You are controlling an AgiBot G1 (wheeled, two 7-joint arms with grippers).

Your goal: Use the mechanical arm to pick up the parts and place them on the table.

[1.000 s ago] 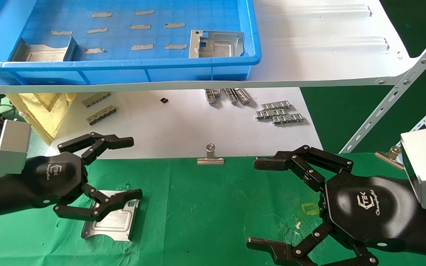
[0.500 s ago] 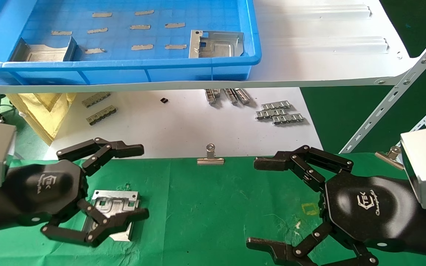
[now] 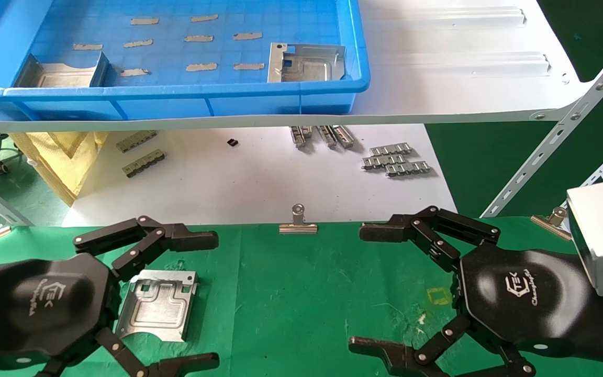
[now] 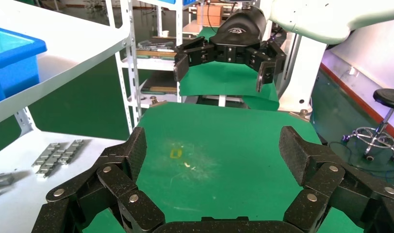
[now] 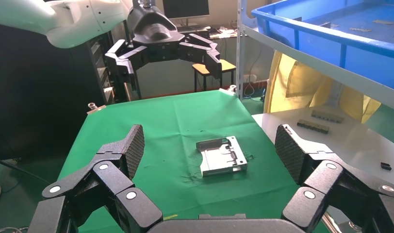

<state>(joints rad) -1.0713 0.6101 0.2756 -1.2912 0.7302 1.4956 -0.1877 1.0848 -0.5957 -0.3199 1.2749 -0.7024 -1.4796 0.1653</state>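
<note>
head view | part (image 3: 157,303): shiny silver plate, embossed recess, holes

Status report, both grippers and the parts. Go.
Left gripper open above plate on cloth. Right gripper open, idle. Two plates left in blue tray.

A blue tray (image 3: 280,102) sits on the white shelf board (image 3: 453,78) above grey connector strips (image 3: 395,158).

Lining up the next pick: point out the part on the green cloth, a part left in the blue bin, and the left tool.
Part on cloth (image 3: 157,306), head view, embossed middle.
Part in bin (image 3: 305,64), head view, flat face.
Left tool (image 3: 176,301), head view, between open fingertips.
</note>
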